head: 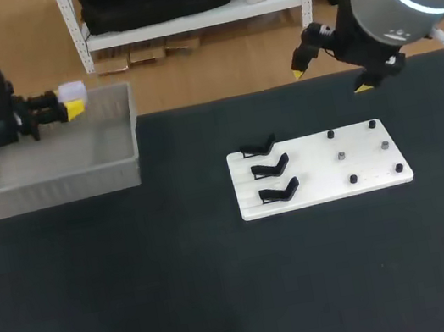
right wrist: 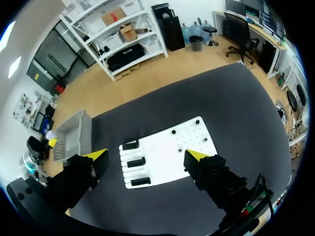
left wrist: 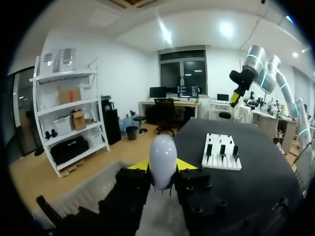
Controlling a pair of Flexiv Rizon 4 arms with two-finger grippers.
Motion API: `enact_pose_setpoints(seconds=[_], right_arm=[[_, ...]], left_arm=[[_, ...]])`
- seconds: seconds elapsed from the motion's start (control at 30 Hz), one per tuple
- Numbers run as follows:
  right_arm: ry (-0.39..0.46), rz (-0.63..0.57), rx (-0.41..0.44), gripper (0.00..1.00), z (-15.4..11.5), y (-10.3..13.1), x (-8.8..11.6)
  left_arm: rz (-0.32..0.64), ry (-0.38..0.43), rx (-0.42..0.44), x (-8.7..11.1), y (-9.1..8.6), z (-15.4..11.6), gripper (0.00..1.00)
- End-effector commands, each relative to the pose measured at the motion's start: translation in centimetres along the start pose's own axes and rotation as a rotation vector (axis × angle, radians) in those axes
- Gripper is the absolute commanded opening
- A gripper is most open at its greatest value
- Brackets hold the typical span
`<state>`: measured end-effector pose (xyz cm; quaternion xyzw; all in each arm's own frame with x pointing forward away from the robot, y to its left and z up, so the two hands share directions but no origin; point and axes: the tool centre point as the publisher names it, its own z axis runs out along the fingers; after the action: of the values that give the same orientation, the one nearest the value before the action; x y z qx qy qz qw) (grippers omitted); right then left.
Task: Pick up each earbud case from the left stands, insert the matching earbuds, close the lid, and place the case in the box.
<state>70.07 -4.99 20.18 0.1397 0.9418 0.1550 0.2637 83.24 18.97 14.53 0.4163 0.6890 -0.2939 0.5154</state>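
Placing step. The left gripper (head: 71, 104) is clamped on a white earbud case (head: 72, 92), lid apparently closed, held over the box (head: 134, 135). The right gripper (head: 331, 78) is spread and empty, well to the right of the box. The three stands (head: 272, 167) right of the box look bare, so this is probably the last case. Next move: lower it into the box and release.

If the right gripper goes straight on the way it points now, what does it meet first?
Probably the flat white board, near its black stands: the right wrist view shows it straight ahead of the open right gripper, nothing between. Depth is unclear.
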Motion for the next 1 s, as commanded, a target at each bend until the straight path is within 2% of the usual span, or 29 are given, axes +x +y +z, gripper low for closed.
enact_pose_setpoints(seconds=[0.03,0.2,0.27,0.3,0.33,0.37,0.63,0.77,1.0], right_arm=[[-0.006,0.001,-0.002,1.0,-0.1,-0.1,0.2],[-0.006,0.001,-0.002,1.0,-0.1,-0.1,0.2],[-0.006,0.001,-0.002,1.0,-0.1,-0.1,0.2],[-0.006,0.001,-0.002,1.0,-0.1,-0.1,0.2],[-0.006,0.001,-0.002,1.0,-0.1,-0.1,0.2],[-0.006,0.001,-0.002,1.0,-0.1,-0.1,0.2],[-0.006,0.001,-0.002,1.0,-0.1,-0.1,0.2],[-0.006,0.001,-0.002,1.0,-0.1,-0.1,0.2],[-0.044,-0.183,-0.172,1.0,-0.8,-0.2,0.2]], left_arm=[[-0.028,0.028,0.063,2.3,1.7,1.3,0.0],[-0.081,0.083,0.092,5.1,2.0,1.9,0.0],[-0.094,0.093,0.097,5.6,1.9,1.9,0.0],[-0.099,0.101,0.097,5.8,1.8,1.9,0.16],[-0.108,0.105,0.098,5.9,1.7,1.8,0.51],[-0.109,0.105,0.099,5.9,1.7,1.8,1.0],[-0.108,0.103,0.083,4.3,0.7,0.7,1.0],[-0.116,0.14,0.07,2.9,-1.5,0.5,1.0],[-0.132,0.147,0.062,1.1,-6.0,0.9,1.0]])
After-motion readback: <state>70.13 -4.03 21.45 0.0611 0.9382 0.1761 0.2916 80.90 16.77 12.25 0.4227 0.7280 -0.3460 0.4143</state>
